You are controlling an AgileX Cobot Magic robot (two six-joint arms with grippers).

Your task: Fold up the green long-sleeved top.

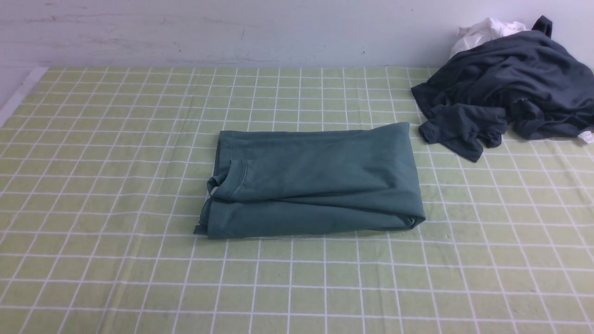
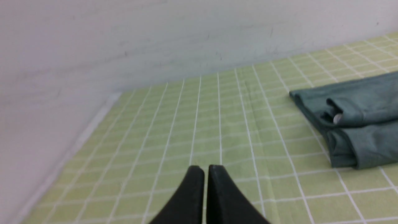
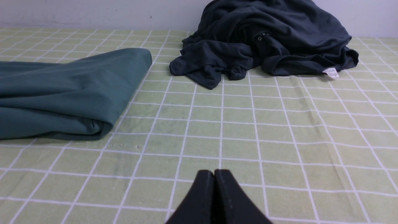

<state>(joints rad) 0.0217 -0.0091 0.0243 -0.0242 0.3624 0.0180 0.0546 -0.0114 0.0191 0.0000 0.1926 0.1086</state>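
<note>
The green long-sleeved top (image 1: pixel 315 181) lies folded into a compact rectangle in the middle of the checked tablecloth, ribbed neck at its left end. It also shows in the left wrist view (image 2: pixel 357 118) and the right wrist view (image 3: pixel 62 93). My left gripper (image 2: pixel 206 169) is shut and empty, over bare cloth well to the left of the top. My right gripper (image 3: pixel 214 172) is shut and empty, over bare cloth to the right of the top. Neither arm shows in the front view.
A dark charcoal-grey garment (image 1: pixel 506 88) lies crumpled at the back right, with a white cloth (image 1: pixel 482 32) behind it against the wall; the garment also shows in the right wrist view (image 3: pixel 264 37). The green checked tablecloth (image 1: pixel 93 185) covers the table up to the white wall.
</note>
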